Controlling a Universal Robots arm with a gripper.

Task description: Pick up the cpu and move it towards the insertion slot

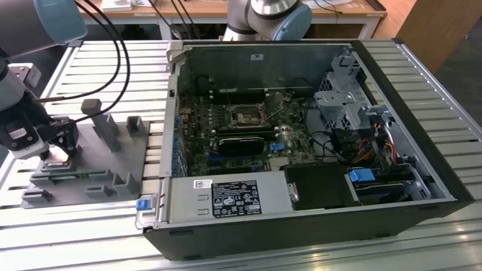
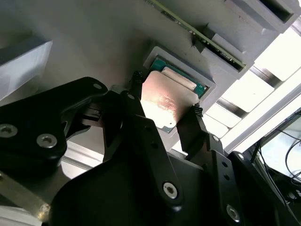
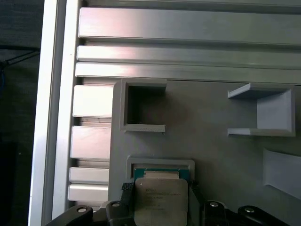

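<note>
Gripper [image 1: 58, 148] pinching the cpu [image 2: 164, 101] at the grey fixture [image 1: 105, 164], far left of the exterior view.

In both wrist views the black fingers [image 2: 136, 87] press against two opposite edges of the silvery cpu, which lies over its green-lined square pocket in the fixture. Whether it has cleared the pocket cannot be told. In the exterior view the fixture sits on the slatted metal table [image 1: 113, 68] at the left of the frame. The open computer case [image 1: 421, 141] fills the centre and right. The insertion slot [image 1: 247, 117] lies on the green board inside the case, just above the frame's centre and well apart from the gripper.
</note>
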